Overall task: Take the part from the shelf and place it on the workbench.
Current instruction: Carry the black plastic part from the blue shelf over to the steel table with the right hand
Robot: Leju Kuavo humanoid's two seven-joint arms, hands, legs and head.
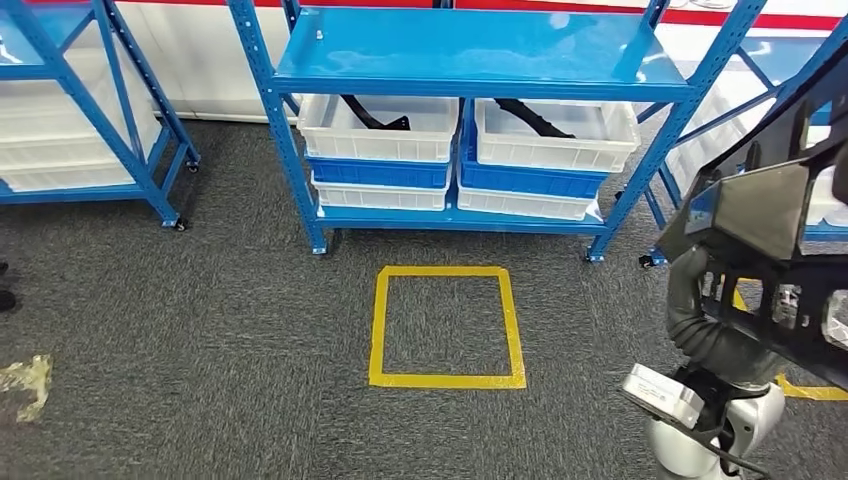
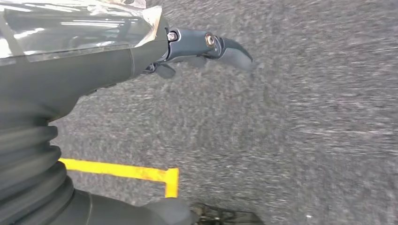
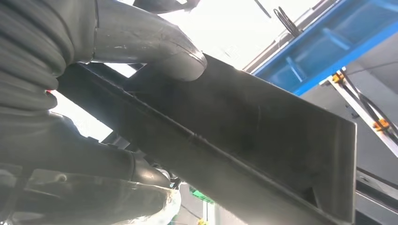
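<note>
Nearest, the right hand [image 1: 712,318] grips the part [image 1: 770,215], a dark angled metal piece; its thumb and fingers [image 3: 155,49] clamp the flange so it rides clear of the floor [image 1: 200,290]. The left hand [image 2: 94,61] hangs over the carpet, fingers loosely curled, holding nothing. Farther off lies a yellow tape square [image 1: 446,326], likely a standing mark, then the blue shelf [image 1: 470,50], whose white bins [image 1: 378,128] hold similar parts.
</note>
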